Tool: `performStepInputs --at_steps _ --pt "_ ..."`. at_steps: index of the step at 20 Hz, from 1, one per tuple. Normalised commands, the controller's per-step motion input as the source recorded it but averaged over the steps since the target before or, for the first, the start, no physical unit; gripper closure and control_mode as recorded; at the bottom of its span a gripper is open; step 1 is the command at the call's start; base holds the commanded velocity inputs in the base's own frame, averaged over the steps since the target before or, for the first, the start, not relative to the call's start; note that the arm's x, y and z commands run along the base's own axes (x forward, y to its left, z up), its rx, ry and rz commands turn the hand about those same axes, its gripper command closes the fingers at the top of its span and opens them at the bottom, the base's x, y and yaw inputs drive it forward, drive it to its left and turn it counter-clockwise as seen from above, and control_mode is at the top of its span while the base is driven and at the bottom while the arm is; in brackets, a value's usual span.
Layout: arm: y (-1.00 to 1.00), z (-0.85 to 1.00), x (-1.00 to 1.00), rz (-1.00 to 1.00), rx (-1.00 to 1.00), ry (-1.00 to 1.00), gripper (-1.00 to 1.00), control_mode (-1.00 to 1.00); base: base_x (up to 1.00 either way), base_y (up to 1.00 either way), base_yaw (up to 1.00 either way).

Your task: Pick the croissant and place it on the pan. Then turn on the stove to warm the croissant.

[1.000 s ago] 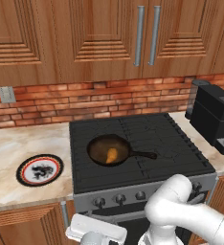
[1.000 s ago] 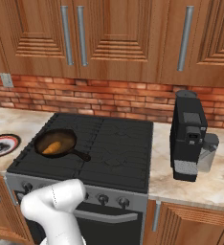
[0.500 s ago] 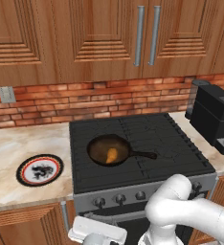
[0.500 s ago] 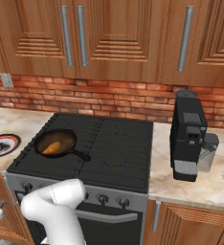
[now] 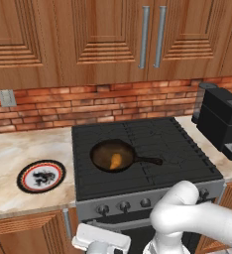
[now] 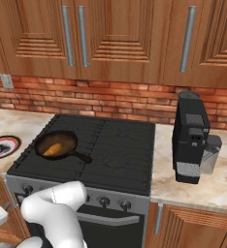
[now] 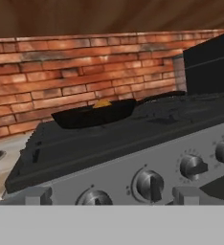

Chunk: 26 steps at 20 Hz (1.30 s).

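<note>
Now I see the croissant lying in the pan on the stove's left side — my gripper, fingers spread wide, sits low before the front knobs.

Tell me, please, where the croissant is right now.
The croissant lies inside the pan, on the front left of the stove; the plate sits on the counter further left.

Evenly lit rendered kitchen with soft, faint shadows, no glare; hand view slightly soft, pictures coarse and pixelated.
</note>
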Motion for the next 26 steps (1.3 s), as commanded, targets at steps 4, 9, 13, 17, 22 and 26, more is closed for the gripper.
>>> performStepInputs --at_steps 4,9,13,17,22,26 --pt "0.0 -0.02 0.38 0.0 0.0 0.0 -1.0 -1.0 0.0 0.0 0.0" --pt "0.0 0.0 0.37 0.0 -0.01 0.03 -1.0 -1.0 0.0 0.0 0.0" --pt "0.0 -0.11 0.23 0.0 -0.02 0.0 -1.0 -1.0 0.0 0.0 0.0" --pt "0.0 -0.17 0.17 0.0 -0.02 0.0 -1.0 -1.0 0.0 0.0 0.0" --pt "0.0 -0.25 0.17 0.0 -0.02 0.0 -1.0 -1.0 0.0 0.0 0.0" --pt "0.0 -0.21 0.08 0.0 -0.01 0.0 -1.0 -1.0 0.0 0.0 0.0"
